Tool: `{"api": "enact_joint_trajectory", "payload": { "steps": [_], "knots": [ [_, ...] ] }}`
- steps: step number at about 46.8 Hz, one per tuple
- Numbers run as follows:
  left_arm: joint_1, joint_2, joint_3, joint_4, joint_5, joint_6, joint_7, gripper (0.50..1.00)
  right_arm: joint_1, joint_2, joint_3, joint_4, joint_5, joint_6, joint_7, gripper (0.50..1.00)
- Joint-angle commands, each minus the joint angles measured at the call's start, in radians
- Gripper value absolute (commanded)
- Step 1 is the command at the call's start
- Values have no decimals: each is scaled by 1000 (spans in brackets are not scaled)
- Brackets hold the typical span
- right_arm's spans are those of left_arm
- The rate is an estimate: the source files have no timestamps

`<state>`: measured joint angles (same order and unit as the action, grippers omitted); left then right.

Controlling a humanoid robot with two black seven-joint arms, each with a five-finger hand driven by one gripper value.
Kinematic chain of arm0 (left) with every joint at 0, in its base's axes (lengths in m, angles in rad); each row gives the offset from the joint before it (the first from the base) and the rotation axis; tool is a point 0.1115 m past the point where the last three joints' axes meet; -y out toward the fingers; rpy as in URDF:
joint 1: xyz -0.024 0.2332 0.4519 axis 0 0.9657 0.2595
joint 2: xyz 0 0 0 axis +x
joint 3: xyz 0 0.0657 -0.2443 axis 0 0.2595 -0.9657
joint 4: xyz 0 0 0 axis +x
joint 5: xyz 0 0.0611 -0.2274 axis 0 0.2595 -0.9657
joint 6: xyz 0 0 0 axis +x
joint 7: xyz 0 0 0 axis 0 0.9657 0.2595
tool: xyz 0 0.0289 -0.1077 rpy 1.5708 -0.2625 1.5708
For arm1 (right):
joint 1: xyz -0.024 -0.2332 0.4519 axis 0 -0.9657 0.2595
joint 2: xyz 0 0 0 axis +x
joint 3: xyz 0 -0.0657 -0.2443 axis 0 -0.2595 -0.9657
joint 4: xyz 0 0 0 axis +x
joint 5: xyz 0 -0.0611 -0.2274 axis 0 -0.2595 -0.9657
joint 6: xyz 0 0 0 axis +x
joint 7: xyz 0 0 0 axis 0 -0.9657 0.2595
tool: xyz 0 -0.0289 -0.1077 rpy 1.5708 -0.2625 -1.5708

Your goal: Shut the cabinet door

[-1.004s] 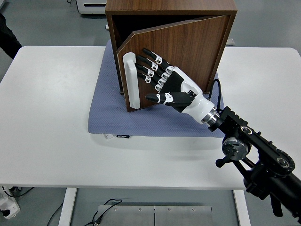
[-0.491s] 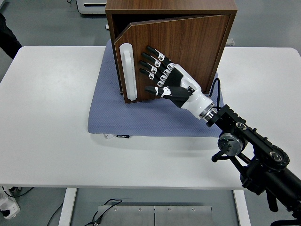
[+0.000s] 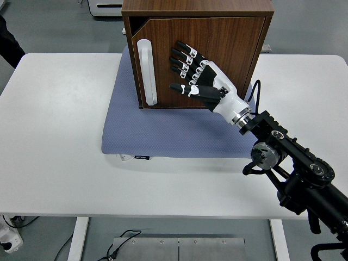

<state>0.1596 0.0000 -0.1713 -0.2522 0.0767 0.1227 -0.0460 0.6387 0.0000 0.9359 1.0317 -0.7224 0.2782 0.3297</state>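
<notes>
The right hand [image 3: 191, 73], fingers spread flat and gripping nothing, presses on the cabinet door [image 3: 204, 62], nearly flush with the walnut cabinet [image 3: 198, 6] at the table's far edge. The rigid, hinged panel likely swings lightly; pushing near the white handle [image 3: 147, 72] suits it best. A blue mat [image 3: 163, 133] lies beneath on the white table [image 3: 54, 136], grey floor beyond.
</notes>
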Motion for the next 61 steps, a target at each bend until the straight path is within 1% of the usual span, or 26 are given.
{"api": "enact_joint_trajectory", "payload": {
  "steps": [1,17,27,32,37,39,44,46,51,54,58,61],
  "knots": [
    [0,0,-1,-1,0,0,0,1000,2,0,1,-2,0,-20,0,1000],
    [0,0,1,1,0,0,0,1000,-1,0,-2,-1,4,-114,0,1000],
    [0,0,-1,1,0,0,0,1000,-2,0,-2,1,9,-159,0,1000],
    [0,0,1,1,0,0,0,1000,-2,0,-3,2,20,-195,0,1000],
    [0,0,-1,1,0,0,0,1000,-8,0,-3,5,26,-214,0,1000],
    [0,0,-1,-1,0,0,0,1000,-13,0,-3,8,26,-212,0,1000],
    [0,0,1,1,0,0,0,1000,-31,0,-5,16,26,-188,6,1000],
    [0,0,1,1,0,0,0,1000,-36,0,-5,16,26,-159,8,1000],
    [0,0,-1,1,0,0,0,1000,-51,0,-2,16,24,-54,14,1000],
    [0,0,-1,1,0,0,0,1000,-63,0,0,18,26,-10,15,1000],
    [0,0,-1,1,0,0,0,1000,-82,0,0,37,24,27,17,1000],
    [0,0,-1,1,0,0,0,1000,-102,0,1,60,26,44,34,1000]
  ]
}}
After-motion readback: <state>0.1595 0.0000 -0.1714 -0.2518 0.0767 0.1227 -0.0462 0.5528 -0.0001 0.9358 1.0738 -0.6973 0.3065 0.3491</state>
